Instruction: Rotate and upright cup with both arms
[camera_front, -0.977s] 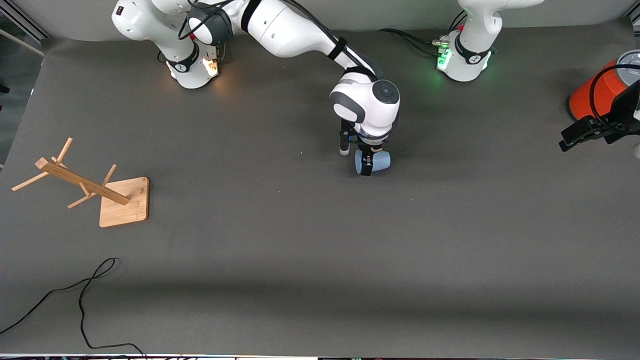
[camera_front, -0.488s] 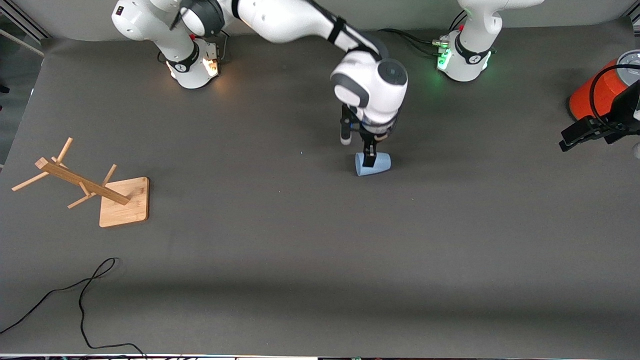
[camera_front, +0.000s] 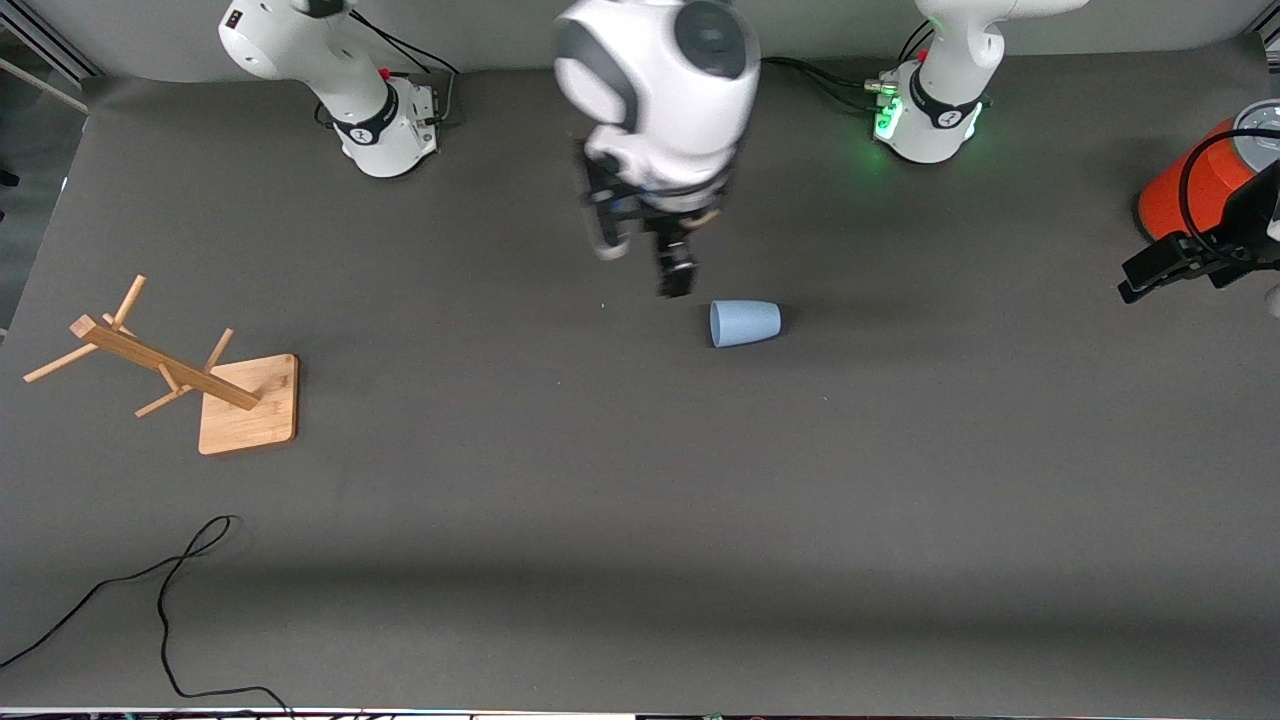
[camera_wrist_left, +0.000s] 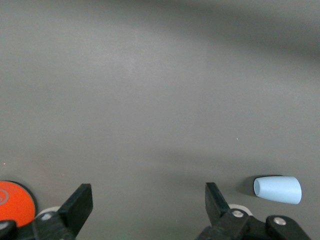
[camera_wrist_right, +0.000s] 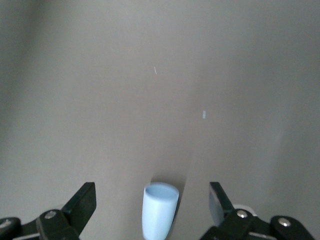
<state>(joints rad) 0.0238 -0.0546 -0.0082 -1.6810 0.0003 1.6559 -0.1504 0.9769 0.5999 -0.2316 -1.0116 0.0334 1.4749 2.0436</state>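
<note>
The pale blue cup lies on its side on the grey table, its mouth toward the right arm's end. My right gripper is open and empty, raised in the air just off the cup's mouth end. In the right wrist view the cup shows below, between the open fingers. My left gripper is open and empty, waiting at the left arm's end of the table beside the orange can. The left wrist view shows the gripper wide open and the cup far off.
An orange-red can with a grey lid stands at the left arm's end; it also shows in the left wrist view. A wooden rack stands upright at the right arm's end. A black cable lies near the front edge.
My right gripper has let go of the cup, risen and moved toward the right arm's base. The cup stays lying on its side. The left arm has not moved.
</note>
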